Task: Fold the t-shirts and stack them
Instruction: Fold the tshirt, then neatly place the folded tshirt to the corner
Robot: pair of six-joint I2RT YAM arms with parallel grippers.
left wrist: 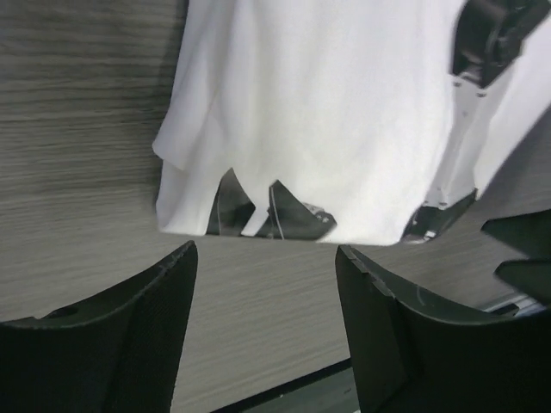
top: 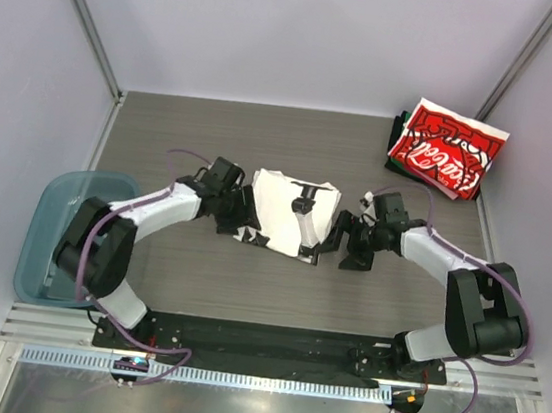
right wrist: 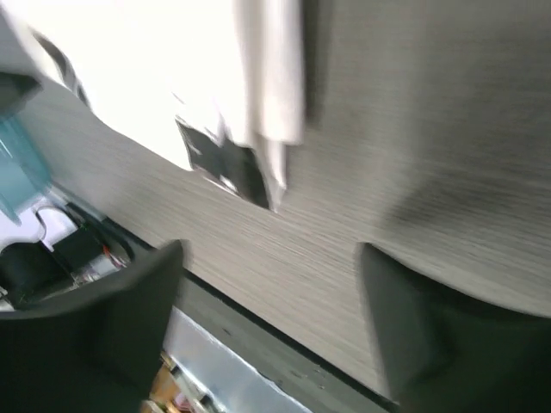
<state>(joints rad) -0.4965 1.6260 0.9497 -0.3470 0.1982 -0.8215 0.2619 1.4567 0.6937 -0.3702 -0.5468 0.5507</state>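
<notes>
Flanking the white tee (top: 281, 207), left pincer (left wrist: 265, 249) open, right pincer (right wrist: 271, 249) open, both empty, red-topped stack (top: 444, 152) apart in far corner

Folded t-shirt (top: 281, 207) lies at ctr of table (top: 184, 135), btwn the two grippers: L gripper (top: 243, 225) just beside its left edge, R gripper (top: 330, 243) just beside its right edge. Stack of folded t-shirts (top: 444, 152) sits in far-right corner of table, well apart from ctr shirt. Plastic bin (top: 54, 210) stands on table at its left edge, toward near side.
</notes>
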